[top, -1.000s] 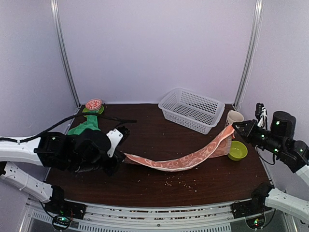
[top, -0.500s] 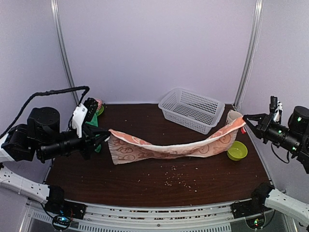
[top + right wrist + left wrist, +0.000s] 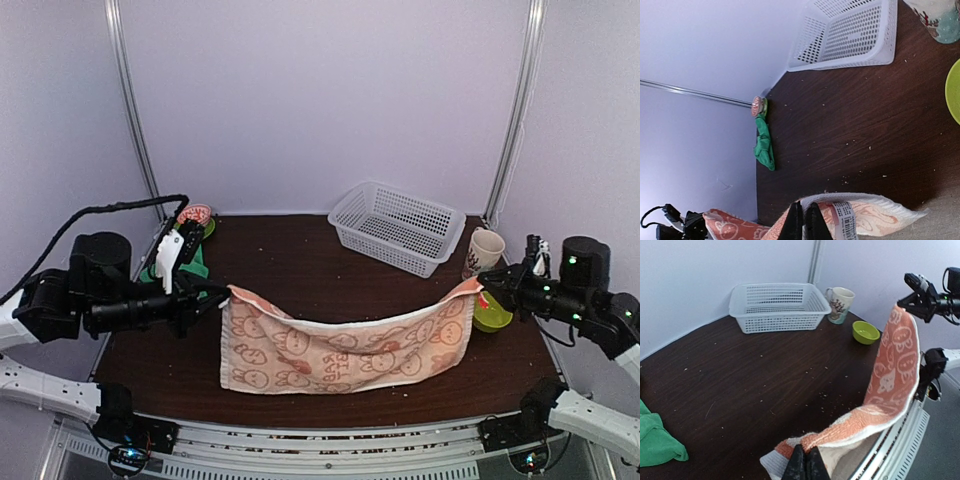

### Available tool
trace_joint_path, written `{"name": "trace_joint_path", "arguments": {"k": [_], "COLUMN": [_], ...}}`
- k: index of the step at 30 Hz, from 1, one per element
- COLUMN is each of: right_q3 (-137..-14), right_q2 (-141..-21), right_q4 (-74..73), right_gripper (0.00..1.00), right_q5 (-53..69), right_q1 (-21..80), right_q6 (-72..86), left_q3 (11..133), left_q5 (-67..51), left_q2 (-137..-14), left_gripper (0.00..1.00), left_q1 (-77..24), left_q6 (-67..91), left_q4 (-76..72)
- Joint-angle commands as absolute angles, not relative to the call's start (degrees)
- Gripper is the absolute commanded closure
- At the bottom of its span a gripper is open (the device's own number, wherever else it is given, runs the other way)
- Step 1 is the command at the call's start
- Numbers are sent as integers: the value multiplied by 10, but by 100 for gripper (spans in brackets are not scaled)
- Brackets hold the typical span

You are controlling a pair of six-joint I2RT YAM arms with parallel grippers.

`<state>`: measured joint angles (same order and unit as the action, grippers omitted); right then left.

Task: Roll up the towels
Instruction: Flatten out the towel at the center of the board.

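Note:
The peach-orange bunny towel (image 3: 340, 350) hangs spread like a curtain above the table's front half, held by its two top corners. My left gripper (image 3: 222, 292) is shut on its left corner (image 3: 812, 442). On the other side, my right gripper (image 3: 484, 287) is shut on the right corner, close to the towel's label (image 3: 845, 217). The green towel (image 3: 172, 262) lies crumpled at the far left behind my left arm, and it shows in the left wrist view (image 3: 655, 440) and the right wrist view (image 3: 763, 147) too.
A white mesh basket (image 3: 396, 226) stands at the back right, with a printed mug (image 3: 485, 247) beside it. A lime-green bowl (image 3: 492, 314) sits near my right gripper. A small red-and-green round object (image 3: 194, 216) is in the back left corner. Crumbs dot the dark wooden table (image 3: 320, 270).
Both grippers pulled the bunny towel from a twisted sagging strip into a flat hanging sheet. My left arm swung up and back to the left.

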<state>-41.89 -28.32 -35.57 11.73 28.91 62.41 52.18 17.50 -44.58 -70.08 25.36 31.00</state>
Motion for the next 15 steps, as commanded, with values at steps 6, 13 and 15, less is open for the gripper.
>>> {"name": "trace_joint_path", "arguments": {"k": [6,13,15], "right_q3": [-392,-449,-470], "right_q2": [-569,-758,-797], "right_q4": [-143,-81,-79], "right_gripper": [100,100,100], "right_q5": [76,49,43], "right_q1": [265,246,241], "right_q6": [611,592,588], "left_q3": [477,510,524], "left_q5": [26,22,39], "left_q2": [-647,-787,-816], "left_gripper": [100,100,100], "left_q1": [-468,-416,-410], "left_q6": [237,240,242], "left_q4": [122,88,94]}}
